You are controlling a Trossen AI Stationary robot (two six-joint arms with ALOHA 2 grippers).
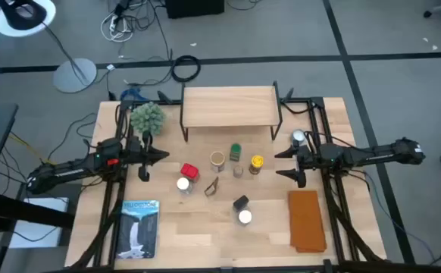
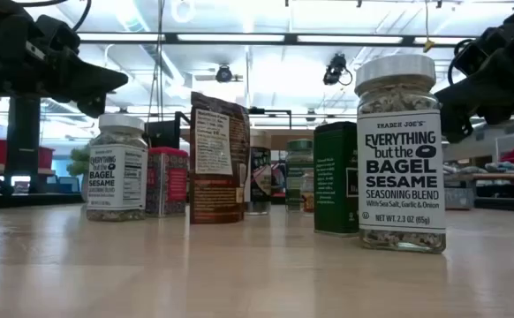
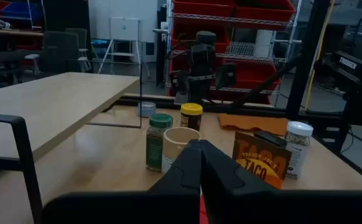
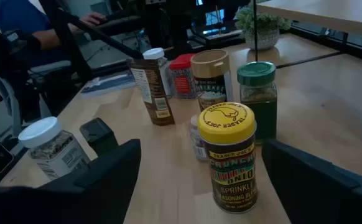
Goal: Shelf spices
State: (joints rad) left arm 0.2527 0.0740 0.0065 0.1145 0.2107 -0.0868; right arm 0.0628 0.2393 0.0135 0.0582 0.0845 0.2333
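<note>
left gripper (image 1: 162,155): fingers together | right gripper (image 1: 283,163): fingers apart; yellow-capped jar (image 1: 256,164) just ahead | shelf (image 1: 230,107) bare

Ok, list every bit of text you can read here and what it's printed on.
"TRADER JOE'S EVERYTHING but the BAGEL SESAME SEASONING BLEND": near white-capped jar.
"EVERYTHING but the BAGEL SESAME": far white-capped jar.
"TRADER JOE'S TACO": orange packet.
"SPRINKLE": yellow-capped jar; the rest is unclear.
Brown pouch back panel, green tin: too small to read.

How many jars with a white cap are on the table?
2. One white-capped jar stands beside the red tin, toward the left arm. The other white-capped jar stands nearest the front edge, next to the black box. Others may be hidden.
</note>
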